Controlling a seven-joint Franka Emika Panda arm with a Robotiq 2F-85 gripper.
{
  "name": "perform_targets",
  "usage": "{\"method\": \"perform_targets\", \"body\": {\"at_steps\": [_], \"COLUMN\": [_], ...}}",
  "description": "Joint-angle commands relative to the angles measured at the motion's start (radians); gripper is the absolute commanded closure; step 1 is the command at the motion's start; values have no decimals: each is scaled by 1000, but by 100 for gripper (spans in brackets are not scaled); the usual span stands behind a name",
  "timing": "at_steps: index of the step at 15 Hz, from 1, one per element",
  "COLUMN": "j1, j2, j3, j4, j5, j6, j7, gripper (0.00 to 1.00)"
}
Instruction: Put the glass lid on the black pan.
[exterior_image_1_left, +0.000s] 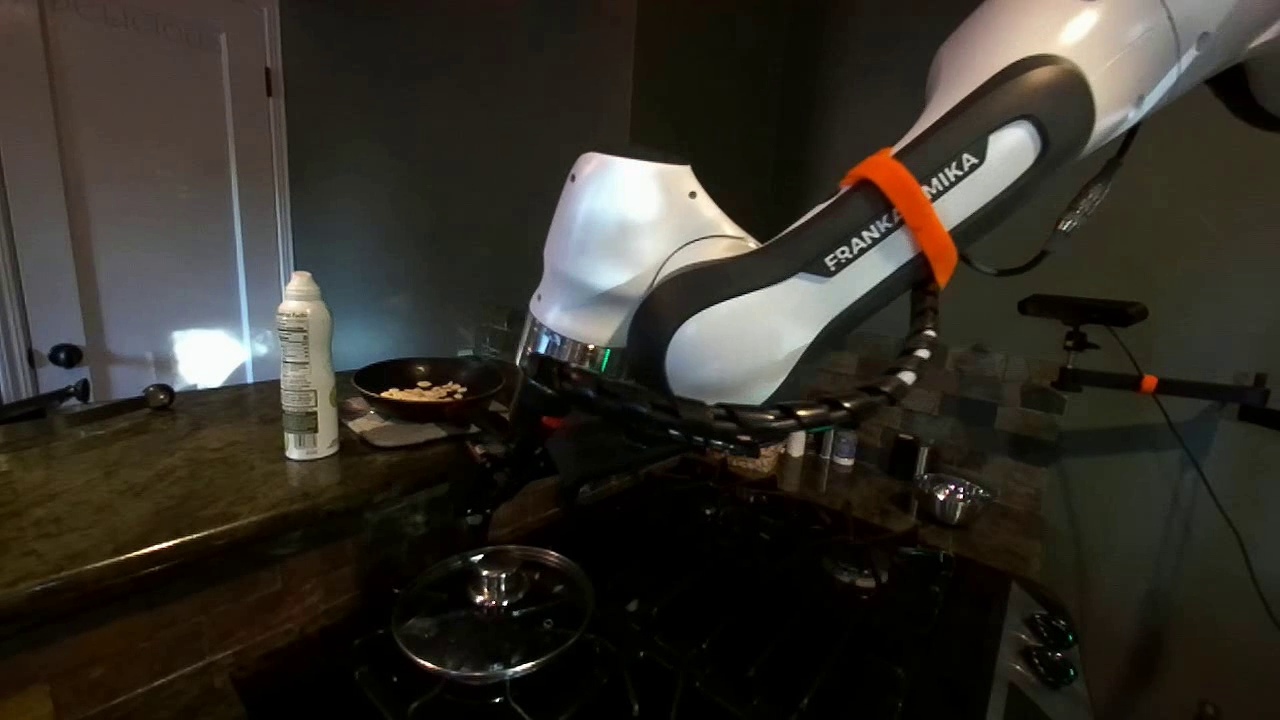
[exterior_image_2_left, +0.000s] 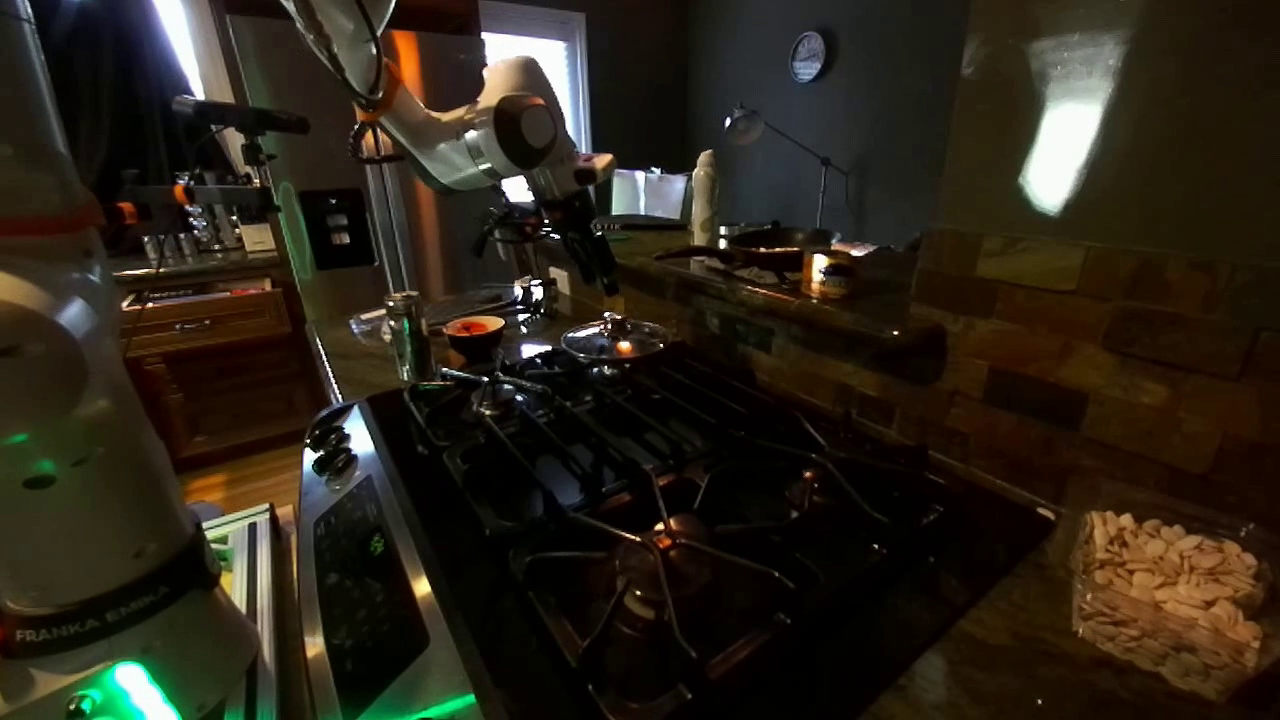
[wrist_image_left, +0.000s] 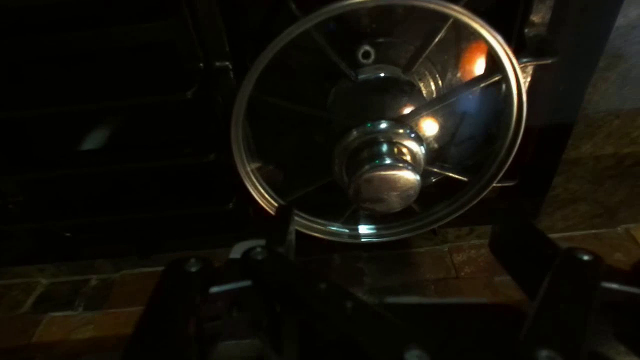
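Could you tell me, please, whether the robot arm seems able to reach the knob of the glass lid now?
Probably yes: the gripper is open, and in the wrist view the knob of the glass lid shows uncovered, roughly in line with the gripper's opening.

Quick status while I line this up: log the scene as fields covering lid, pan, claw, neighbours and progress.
Glass lid: knob up, lying at one end of the stove
Black pan: uncovered, pale pieces inside, on the raised counter
Claw: jaws apart, holding nothing, close above the lid in an exterior view
Near the pan: white bottle, small orange-brown container
Progress: knob not gripped yet, lid not on the pan
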Motion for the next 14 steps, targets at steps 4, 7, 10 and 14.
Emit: {"method": "perform_targets", "body": {"at_steps": [4,7,10,14], "j1": [75,111,131,133], "j2": [197,224,236,231], "j3": [-66,-131,-166,-160], "j4": [171,195,206,211], "j5": [143,101,109,150], "j6": [-41,-43,-64,-122], "j7": [-80,-23,-24,-61], "gripper": [0,0,0,2]}}
